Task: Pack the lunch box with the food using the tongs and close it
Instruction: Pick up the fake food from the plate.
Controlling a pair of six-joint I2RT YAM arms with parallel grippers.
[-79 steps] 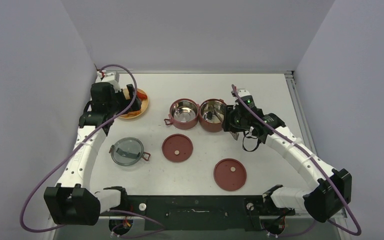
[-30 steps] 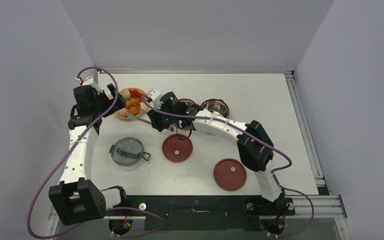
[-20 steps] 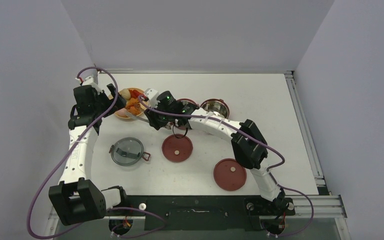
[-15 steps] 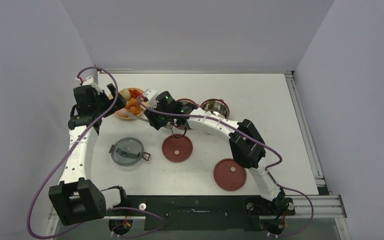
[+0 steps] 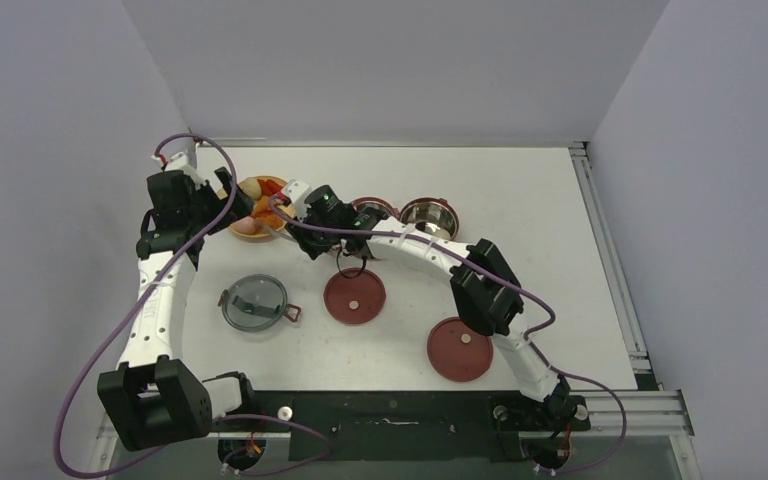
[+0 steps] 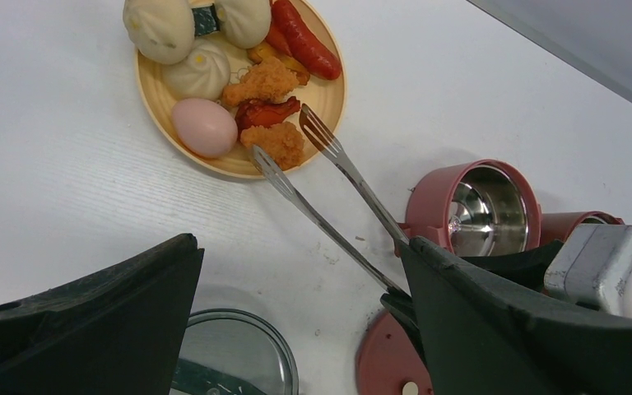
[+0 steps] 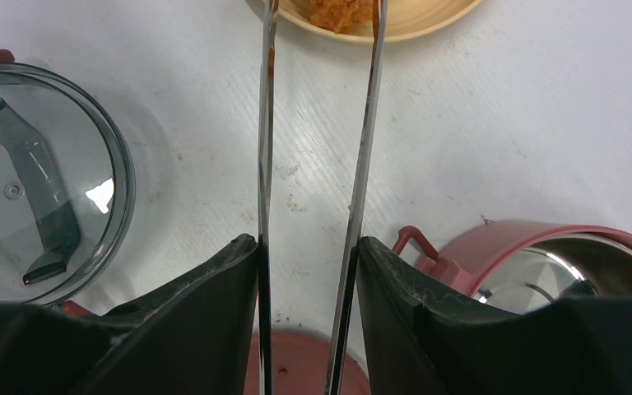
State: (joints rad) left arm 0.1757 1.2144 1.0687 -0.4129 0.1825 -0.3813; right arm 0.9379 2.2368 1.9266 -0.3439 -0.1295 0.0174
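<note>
— Since you have the overhead view, what is the setting?

— A flat white table, matt and faintly scuffed, boxed in by plain pale lilac walls.

— And the vessels?

— At ten o'clock sits a shallow yellow-orange plate carrying the food: pale pleated buns, a smooth pinkish egg, glossy red sausages and crumbly fried pieces. Around twelve stand two round maroon containers, side by side. Polished steel gleams inside the nearer one, and the other is mostly hidden.

— Lids?

— Two flat maroon disc lids lie at seven and five o'clock, apart from each other. The grey lid, translucent with a dark strap handle, lies at eight.

— The tongs?

— Thin silver tongs are clamped in the right gripper, its fingers pressing both narrow arms, which stand apart. Their tips reach the plate's four o'clock edge, one on each side of a fried piece. I cannot tell whether they touch it.

— The other arm?

— The left gripper hangs by the plate at ten o'clock, jaws spread wide, holding nothing.
</note>
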